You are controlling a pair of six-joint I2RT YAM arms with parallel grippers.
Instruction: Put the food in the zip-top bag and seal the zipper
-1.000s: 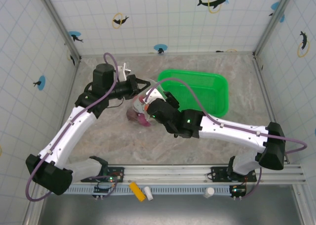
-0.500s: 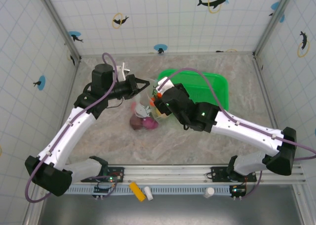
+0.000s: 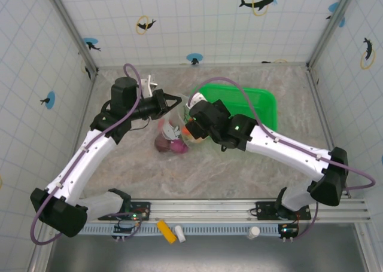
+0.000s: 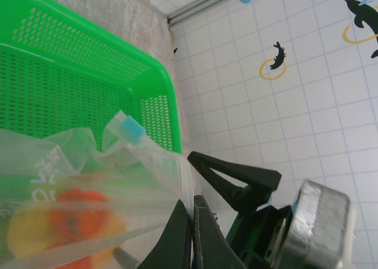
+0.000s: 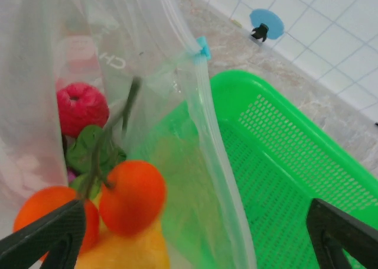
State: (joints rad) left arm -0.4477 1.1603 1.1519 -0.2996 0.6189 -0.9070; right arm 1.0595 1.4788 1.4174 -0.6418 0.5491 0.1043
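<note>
So the right gripper just spread wide — orange food sits in the zip-top bag, left gripper still pinching its edge — zipper unsealed.

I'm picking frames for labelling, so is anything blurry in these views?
Left wrist: the orange and yellow toy food behind the clear crinkly plastic bag is a soft smear; the bright green perforated basket is sharp. Right wrist: the near orange round fruit is slightly soft. Top external: evenly lit, sharp.
</note>
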